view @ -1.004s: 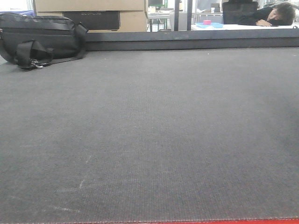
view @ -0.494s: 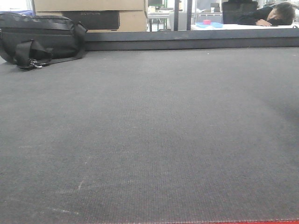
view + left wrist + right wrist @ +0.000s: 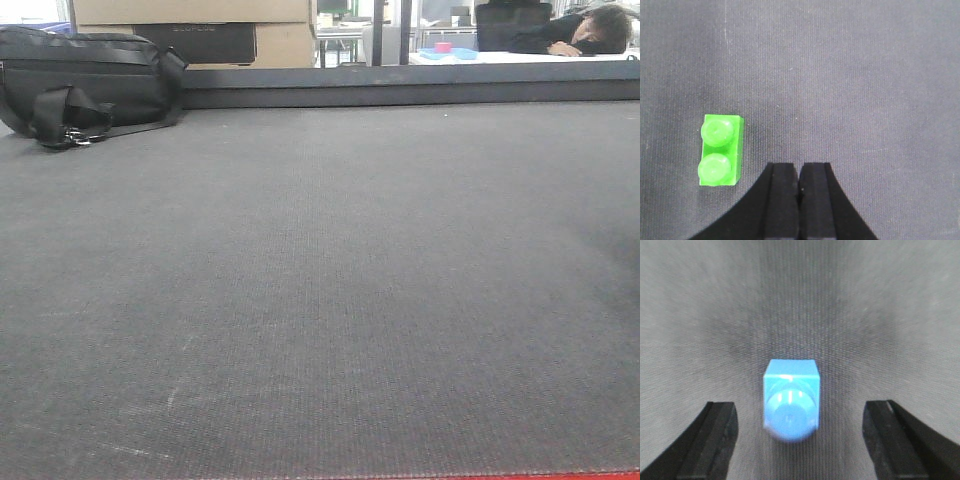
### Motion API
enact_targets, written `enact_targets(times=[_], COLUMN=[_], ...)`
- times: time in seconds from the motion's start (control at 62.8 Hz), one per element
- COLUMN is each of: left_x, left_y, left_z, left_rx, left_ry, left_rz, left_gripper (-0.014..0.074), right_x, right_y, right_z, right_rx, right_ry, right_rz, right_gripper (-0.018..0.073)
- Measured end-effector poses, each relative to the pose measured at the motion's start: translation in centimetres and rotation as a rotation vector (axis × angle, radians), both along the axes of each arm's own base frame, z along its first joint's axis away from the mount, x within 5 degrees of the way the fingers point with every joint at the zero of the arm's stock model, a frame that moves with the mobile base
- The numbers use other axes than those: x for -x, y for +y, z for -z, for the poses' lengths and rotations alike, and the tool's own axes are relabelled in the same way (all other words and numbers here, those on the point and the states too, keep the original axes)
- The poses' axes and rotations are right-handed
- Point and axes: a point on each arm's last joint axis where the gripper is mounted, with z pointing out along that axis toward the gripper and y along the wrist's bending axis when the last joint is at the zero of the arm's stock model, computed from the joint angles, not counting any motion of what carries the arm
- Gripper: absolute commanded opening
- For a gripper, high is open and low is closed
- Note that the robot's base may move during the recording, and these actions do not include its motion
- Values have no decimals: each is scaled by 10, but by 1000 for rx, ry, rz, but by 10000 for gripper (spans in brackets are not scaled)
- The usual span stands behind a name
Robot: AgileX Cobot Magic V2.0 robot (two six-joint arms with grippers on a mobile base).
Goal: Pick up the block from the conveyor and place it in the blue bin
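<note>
The conveyor [image 3: 330, 280] is a wide dark grey woven surface with a red edge at the front. In the left wrist view a green two-stud block [image 3: 720, 150] lies on the conveyor [image 3: 850, 80], to the left of my left gripper [image 3: 800, 172], which is shut and empty. In the right wrist view a light blue one-stud block [image 3: 790, 397] sits on the conveyor [image 3: 800, 300] between the wide-open fingers of my right gripper [image 3: 800, 430], touching neither finger. No blue bin is in reach of view. Neither arm shows in the front view.
A black bag [image 3: 85, 85] lies at the conveyor's far left. Cardboard boxes [image 3: 200, 25] stand behind it. A person [image 3: 585, 30] rests at a far table holding a blue tray [image 3: 450, 52] with a pink item.
</note>
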Motion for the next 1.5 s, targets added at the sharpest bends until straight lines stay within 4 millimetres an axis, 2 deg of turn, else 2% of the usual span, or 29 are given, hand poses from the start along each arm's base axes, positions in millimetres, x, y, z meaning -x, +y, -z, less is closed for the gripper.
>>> enact_targets(times=[0.255,0.319,0.398,0.526,0.669,0.812,1.004,1.051,1.099,1.227,1.306,1.37,1.498], left_x=[0,0,1,4,6,-1,-19,-23,-27,-39,-45,-48,-54], left_y=[0,0,0,0,4,21,49,54,58,60,60,60,59], left_z=[0,0,1,1,-3,-7,17,25,31,43,49,54,68], left_rx=[0,0,0,4,14,16,-36,-58,-73,-68,-54,-49,-48], left_ry=[-5,-2,12,46,104,165,279,316,337,342,343,349,374], left_rz=[0,0,1,4,-14,-63,-78,-71,-61,-40,-37,-35,-13], left_gripper=[-111,-111,-111,-111,-111,-111,-99,-69,2,267,398,428,401], right_x=[-9,-10,-11,-8,-12,-21,-25,-26,-27,-27,-29,-29,-31], right_y=[2,2,2,2,3,4,4,5,5,5,5,5,7], right_z=[28,33,35,35,24,5,-18,-20,-20,-20,-21,-21,-22], right_rx=[-13,-12,-12,-11,-14,-18,-32,-35,-35,-38,-42,-45,-65], right_ry=[51,72,87,115,127,75,-10,-19,-25,-33,-46,-52,-70], right_rz=[13,13,13,12,9,7,8,9,9,11,13,14,23], right_gripper=[309,263,148,-172,-162,-162,-162,-162,-162,-162,-162,-162,-162])
